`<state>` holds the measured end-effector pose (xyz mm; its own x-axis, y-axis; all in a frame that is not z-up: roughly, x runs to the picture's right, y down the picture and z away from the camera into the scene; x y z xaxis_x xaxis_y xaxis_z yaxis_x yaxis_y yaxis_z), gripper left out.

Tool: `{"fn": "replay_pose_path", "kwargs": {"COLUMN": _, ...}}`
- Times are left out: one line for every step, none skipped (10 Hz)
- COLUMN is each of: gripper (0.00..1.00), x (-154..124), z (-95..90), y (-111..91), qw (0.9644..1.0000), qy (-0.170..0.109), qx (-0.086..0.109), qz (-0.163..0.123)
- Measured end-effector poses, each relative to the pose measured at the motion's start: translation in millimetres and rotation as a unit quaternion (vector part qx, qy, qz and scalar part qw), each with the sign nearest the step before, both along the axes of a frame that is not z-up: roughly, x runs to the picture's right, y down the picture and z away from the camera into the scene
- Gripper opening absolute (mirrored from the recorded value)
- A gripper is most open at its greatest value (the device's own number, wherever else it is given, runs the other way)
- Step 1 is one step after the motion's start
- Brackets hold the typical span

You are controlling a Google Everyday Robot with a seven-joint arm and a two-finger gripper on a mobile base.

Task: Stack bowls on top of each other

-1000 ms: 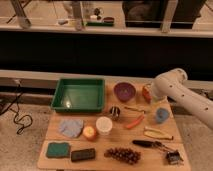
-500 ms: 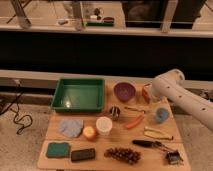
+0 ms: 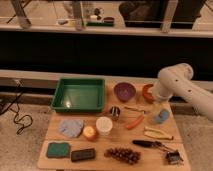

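Purple bowl (image 3: 124,91) upright, mouth up, orange-red bowl (image 3: 147,93) just beside it, also mouth up, gripper (image 3: 157,104) at the orange-red bowl's right edge, jaws spread wide.

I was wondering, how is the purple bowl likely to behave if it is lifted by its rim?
The purple bowl looks plastic, so it is probably light and stiff. Its smooth round wall may slip in a grip, or slide if nudged. The gripper is near the orange-red bowl, not at the purple one.
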<state>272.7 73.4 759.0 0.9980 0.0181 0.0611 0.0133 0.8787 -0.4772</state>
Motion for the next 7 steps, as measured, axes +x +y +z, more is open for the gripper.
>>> {"fn": "replay_pose_path", "kwargs": {"gripper": 0.8, "x": -1.6, "z": -6.6, "y": -0.3, "qw": 0.9999, "qy": -0.004, "qx": -0.005, "qz": 0.01}}
{"fn": "replay_pose_path", "kwargs": {"gripper": 0.8, "x": -2.5, "z": -10.1, "y": -3.5, "qw": 0.9998, "qy": -0.009, "qx": -0.009, "qz": 0.017}}
{"fn": "replay_pose_path", "kwargs": {"gripper": 0.8, "x": -5.0, "z": -10.7, "y": -10.2, "qw": 0.9994, "qy": -0.021, "qx": -0.013, "qz": 0.023}}
{"fn": "replay_pose_path", "kwargs": {"gripper": 0.8, "x": -7.9, "z": -7.9, "y": -18.8, "qw": 0.9993, "qy": -0.029, "qx": -0.008, "qz": 0.025}}
{"fn": "replay_pose_path", "kwargs": {"gripper": 0.8, "x": -10.7, "z": -3.7, "y": -22.1, "qw": 0.9992, "qy": -0.032, "qx": -0.006, "qz": 0.023}}
{"fn": "replay_pose_path", "kwargs": {"gripper": 0.8, "x": -14.0, "z": 1.9, "y": -24.7, "qw": 0.9992, "qy": -0.034, "qx": -0.006, "qz": 0.02}}
{"fn": "replay_pose_path", "kwargs": {"gripper": 0.8, "x": -13.7, "z": 8.4, "y": -27.5, "qw": 0.9992, "qy": -0.035, "qx": -0.002, "qz": 0.02}}
